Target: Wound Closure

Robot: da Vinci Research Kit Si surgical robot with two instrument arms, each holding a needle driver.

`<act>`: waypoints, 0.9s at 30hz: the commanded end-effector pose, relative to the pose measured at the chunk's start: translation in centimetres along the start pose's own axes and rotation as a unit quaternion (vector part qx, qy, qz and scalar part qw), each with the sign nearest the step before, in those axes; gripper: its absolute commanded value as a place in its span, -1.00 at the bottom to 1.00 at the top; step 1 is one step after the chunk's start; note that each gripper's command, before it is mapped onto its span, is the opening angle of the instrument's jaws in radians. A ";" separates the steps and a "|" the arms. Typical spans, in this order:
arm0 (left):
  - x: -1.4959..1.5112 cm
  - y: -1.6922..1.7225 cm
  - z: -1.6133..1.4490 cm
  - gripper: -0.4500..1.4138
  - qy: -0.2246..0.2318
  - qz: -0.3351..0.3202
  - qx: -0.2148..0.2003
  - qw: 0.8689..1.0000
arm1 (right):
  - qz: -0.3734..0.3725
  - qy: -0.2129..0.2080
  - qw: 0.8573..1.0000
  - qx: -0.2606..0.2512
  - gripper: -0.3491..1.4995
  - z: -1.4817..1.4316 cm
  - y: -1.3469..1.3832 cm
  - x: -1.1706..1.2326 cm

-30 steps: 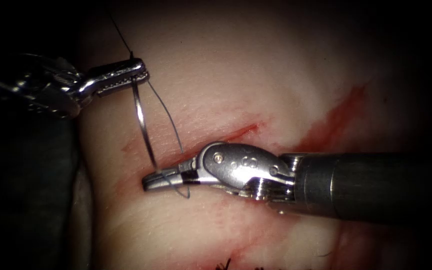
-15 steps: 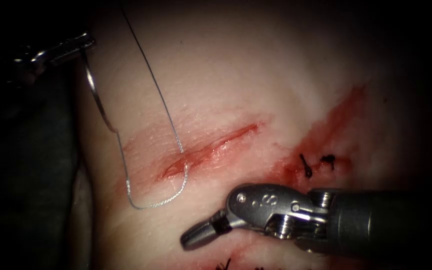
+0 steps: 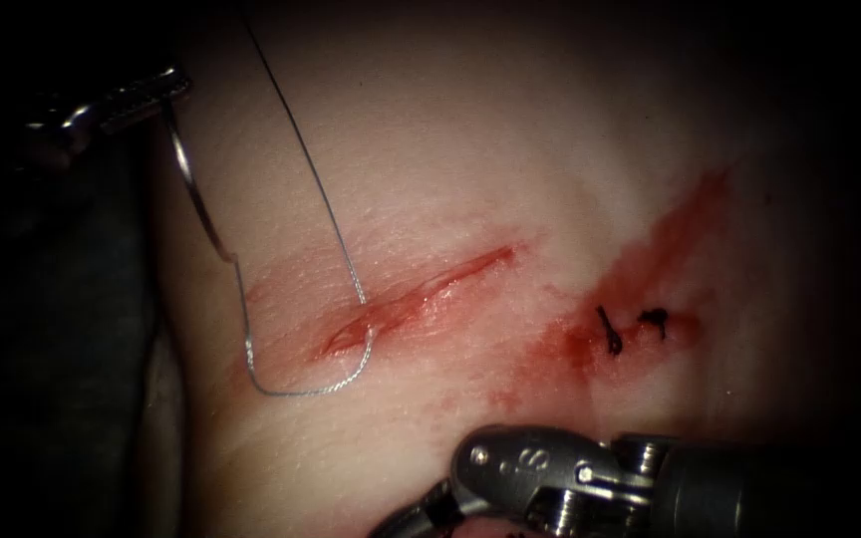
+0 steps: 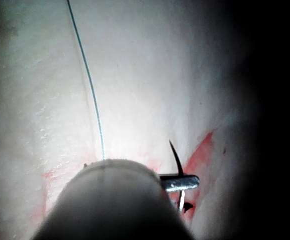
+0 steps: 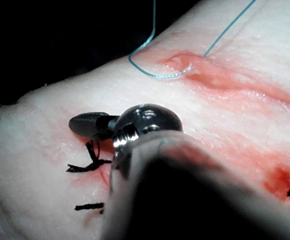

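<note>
My left tool (image 3: 166, 90) is at the upper left, left of the cut (image 3: 421, 294), its jaws shut on the curved needle (image 3: 191, 199) near its pointed end. The needle hangs free of the tissue (image 3: 470, 149). In the left wrist view the needle (image 4: 175, 157) pokes out past the left tool's jaws (image 4: 180, 183). Thread (image 3: 301, 387) runs from the needle's tail, loops below the cut, enters its left end and leaves upward. My right tool (image 3: 411, 520) lies low, below the cut, holding nothing; its jaws (image 5: 87, 125) look shut.
Black stitch knots (image 3: 610, 334) sit in red fluid (image 3: 650, 259) to the right of the cut. More black thread ends (image 5: 87, 162) lie beside the right tool. A dark drape (image 3: 52, 329) borders the tissue on the left.
The left tool has carried the needle up and left, drawing thread through the cut. The right tool has drawn back from the cut, down toward the lower edge.
</note>
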 end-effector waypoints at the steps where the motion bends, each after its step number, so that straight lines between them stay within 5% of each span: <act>1: -0.05 -0.01 0.07 -1.00 -0.006 -0.005 0.001 1.000 | -0.064 0.007 0.998 -0.028 -0.82 -0.06 0.14 0.10; 2: -0.11 0.04 0.11 -1.00 -0.014 -0.010 0.003 1.000 | -0.089 0.009 0.995 -0.042 -0.65 -0.10 0.17 0.17; 4: -0.20 0.11 0.17 -1.00 -0.022 -0.016 0.005 1.000 | -0.110 0.008 0.991 -0.073 -0.69 -0.20 0.20 0.32; 10: -0.41 0.24 0.28 -1.00 -0.065 -0.035 0.000 0.997 | 0.042 0.037 0.984 -0.167 -0.65 -0.35 0.25 0.37; 13: -0.47 0.27 0.33 -1.00 -0.082 -0.043 -0.011 0.996 | -0.023 0.029 0.981 -0.189 -0.09 -0.36 0.30 0.27; 19: -0.53 0.34 0.37 -1.00 -0.087 -0.057 -0.023 0.994 | -0.097 -0.003 0.977 -0.190 0.44 -0.34 0.36 0.17; 27: -0.53 0.44 0.38 -1.00 -0.087 -0.055 -0.035 0.994 | -0.179 -0.085 0.961 -0.191 0.38 -0.29 0.40 0.05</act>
